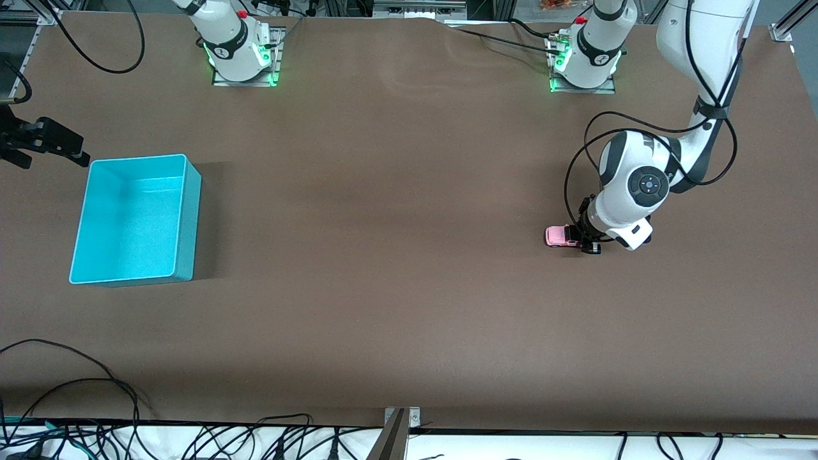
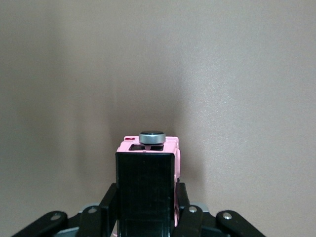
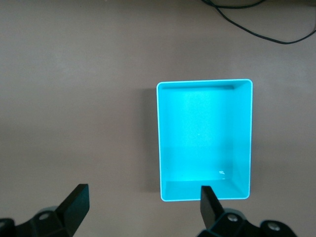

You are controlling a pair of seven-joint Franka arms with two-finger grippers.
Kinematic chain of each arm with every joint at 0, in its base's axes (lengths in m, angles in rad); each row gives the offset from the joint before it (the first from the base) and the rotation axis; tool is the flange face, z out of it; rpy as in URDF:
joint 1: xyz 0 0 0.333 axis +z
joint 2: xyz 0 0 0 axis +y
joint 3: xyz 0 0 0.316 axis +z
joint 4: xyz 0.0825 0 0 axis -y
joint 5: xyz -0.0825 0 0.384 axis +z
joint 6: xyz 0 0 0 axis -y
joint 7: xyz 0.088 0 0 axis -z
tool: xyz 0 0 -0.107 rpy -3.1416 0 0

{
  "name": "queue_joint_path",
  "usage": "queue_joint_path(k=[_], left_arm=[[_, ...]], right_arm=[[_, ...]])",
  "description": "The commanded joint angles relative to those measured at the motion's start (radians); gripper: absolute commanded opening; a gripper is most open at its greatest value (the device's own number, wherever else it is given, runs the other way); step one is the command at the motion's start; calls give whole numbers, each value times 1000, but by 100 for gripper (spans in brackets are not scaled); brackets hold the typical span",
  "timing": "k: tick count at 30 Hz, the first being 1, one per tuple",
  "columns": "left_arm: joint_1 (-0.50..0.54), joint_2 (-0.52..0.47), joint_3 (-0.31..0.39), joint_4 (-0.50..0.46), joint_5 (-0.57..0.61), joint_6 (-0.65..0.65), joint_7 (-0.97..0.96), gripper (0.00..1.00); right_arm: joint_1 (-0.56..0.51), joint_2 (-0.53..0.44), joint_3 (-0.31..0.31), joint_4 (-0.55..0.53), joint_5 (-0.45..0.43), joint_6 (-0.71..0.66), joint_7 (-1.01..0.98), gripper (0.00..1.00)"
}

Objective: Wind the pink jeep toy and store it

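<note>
Pink jeep toy (image 1: 562,236) sits on the brown table (image 1: 396,255) toward the left arm's end, well apart from the turquoise bin (image 1: 185,211) at the right arm's end. The left claw (image 1: 585,243) is down at table level and clamped on the jeep's black rear. In the left wrist view you can see the fingers (image 2: 183,197) pinching either side of the black roof section, with the pink body (image 2: 175,153) poking out ahead and a small round grey knob (image 2: 151,137) showing on the toy's front end. It looks like the wheels are on the table, or very close to it.

My guess is we're in the winding step. If it's a pull-back motor, the trick is to keep steady downward pressure so the wheels bite on the cloth and don't skid, drag it straight backward along the car's own axis, and not twist it. The grip is on a tiny boxy thing, so any sideways shove could pop it out of the fingers. After that the left claw opens and lets the jeep go.

The right claw (image 3: 143,207) hangs over the table just beside the bin, fingers spread wide, nothing in them; that arm is just waiting. The bin looks empty.

Writing-wise, I can't read anything on the jeep or the bin. There are some markings on the arm bases but they're too small to make out.
</note>
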Motion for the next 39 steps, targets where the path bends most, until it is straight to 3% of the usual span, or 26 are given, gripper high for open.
queue_joint_path(k=[1,15,28,39], left_arm=[[6,34,0,-3,14,51,-36,15],[79,37,3,-3,26,51,33,15],[227,45,4,-2,29,57,212,15],[362,86,3,6,186,115,240,18]], right_arm=[[-7,5,0,22,16,-15,-13,100],[-7,5,1,22,16,-15,-13,100],[-7,5,1,22,16,-16,-13,100],[-7,5,1,22,16,-16,-13,100]])
